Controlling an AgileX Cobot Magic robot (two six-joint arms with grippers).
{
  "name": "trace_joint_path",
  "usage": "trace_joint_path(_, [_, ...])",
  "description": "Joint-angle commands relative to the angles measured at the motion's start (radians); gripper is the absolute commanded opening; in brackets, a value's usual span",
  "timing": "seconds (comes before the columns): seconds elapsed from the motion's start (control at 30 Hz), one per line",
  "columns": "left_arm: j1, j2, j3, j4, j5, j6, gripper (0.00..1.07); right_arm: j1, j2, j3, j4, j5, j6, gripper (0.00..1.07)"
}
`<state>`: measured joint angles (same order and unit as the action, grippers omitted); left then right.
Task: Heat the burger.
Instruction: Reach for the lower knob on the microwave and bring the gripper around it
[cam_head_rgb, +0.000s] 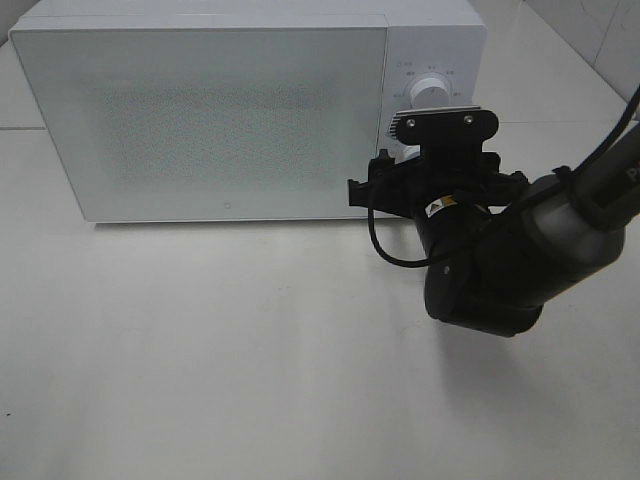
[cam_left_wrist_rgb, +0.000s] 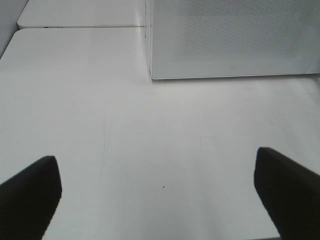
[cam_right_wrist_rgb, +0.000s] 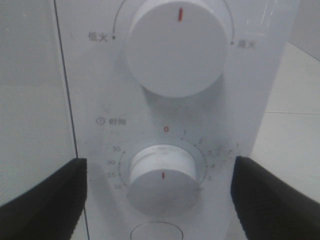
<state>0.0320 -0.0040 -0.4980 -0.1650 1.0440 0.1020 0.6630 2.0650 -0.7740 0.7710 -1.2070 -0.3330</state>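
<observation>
The burger is out of view. The white microwave (cam_head_rgb: 230, 110) stands at the back of the table with its door shut. My right gripper (cam_right_wrist_rgb: 160, 195) is open right in front of the control panel, and its two dark fingers (cam_right_wrist_rgb: 45, 200) stand apart on either side of the lower timer knob (cam_right_wrist_rgb: 162, 177). That knob's red mark points up, toward the 0. The upper power knob (cam_right_wrist_rgb: 177, 47) sits above it. In the high view the right arm (cam_head_rgb: 500, 260) reaches up to the panel. My left gripper (cam_left_wrist_rgb: 160, 195) hangs open over bare table, holding nothing.
The microwave's lower left corner (cam_left_wrist_rgb: 150, 75) lies ahead of the left gripper. A round button (cam_right_wrist_rgb: 155, 232) sits under the timer knob. A black cable (cam_head_rgb: 385, 245) loops off the right wrist. The white table (cam_head_rgb: 200, 360) spreads out in front of the microwave.
</observation>
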Motion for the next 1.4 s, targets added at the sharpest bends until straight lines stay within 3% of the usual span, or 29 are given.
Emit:
trace_joint_path(0.03, [0.004, -0.027, 0.002, -0.005, -0.017, -0.008, 1.01, -0.003, 0.024, -0.033, -0.007, -0.055, 0.019, 0.76])
trace_joint_path(1.07, [0.004, -0.027, 0.002, -0.005, -0.017, -0.008, 1.01, 0.0, 0.032, -0.051, 0.03, -0.148, 0.012, 0.75])
trace_joint_path(1.4, [0.004, -0.027, 0.002, -0.005, -0.017, -0.008, 1.01, 0.0, 0.03, -0.051, 0.022, -0.149, 0.008, 0.69])
